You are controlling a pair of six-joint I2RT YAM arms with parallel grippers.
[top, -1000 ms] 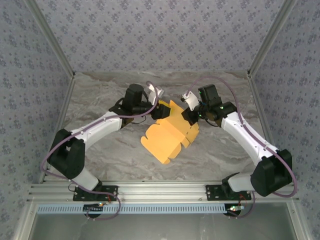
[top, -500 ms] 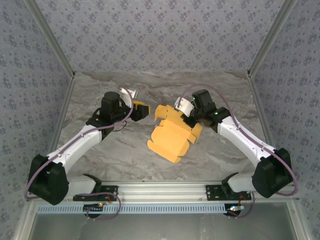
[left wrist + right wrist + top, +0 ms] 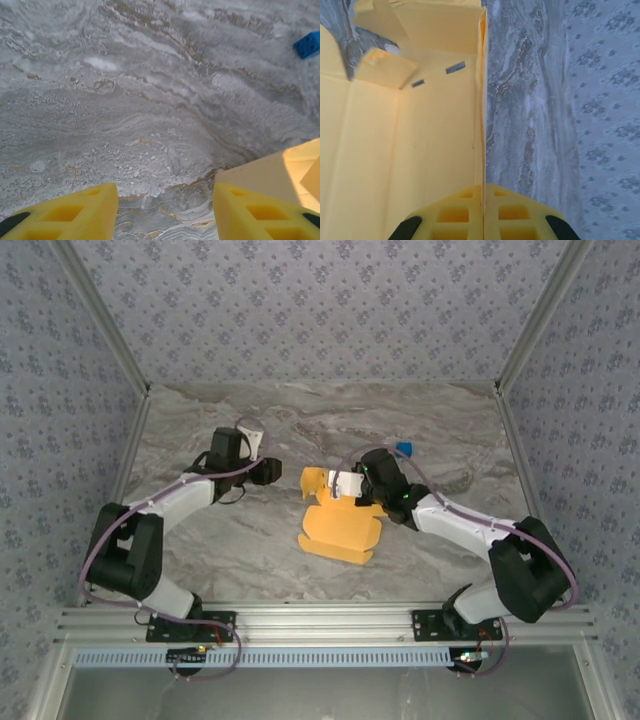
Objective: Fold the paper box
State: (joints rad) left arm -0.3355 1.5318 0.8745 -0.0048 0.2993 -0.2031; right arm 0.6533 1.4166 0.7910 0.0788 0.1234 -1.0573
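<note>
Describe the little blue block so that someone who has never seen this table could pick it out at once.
On the grey marble table, find the yellow paper box near the middle. Just beyond the right arm reaching to it, toward the back wall, lies the blue block. It is the only blue thing there, far smaller than the box.

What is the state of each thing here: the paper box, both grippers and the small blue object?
paper box: partly folded, flaps raised, one wall pinched.
left gripper: open, empty, over the table.
right gripper: shut on the paper box's upright wall.
blue object: lying on the table, apart from the paper box.
</note>
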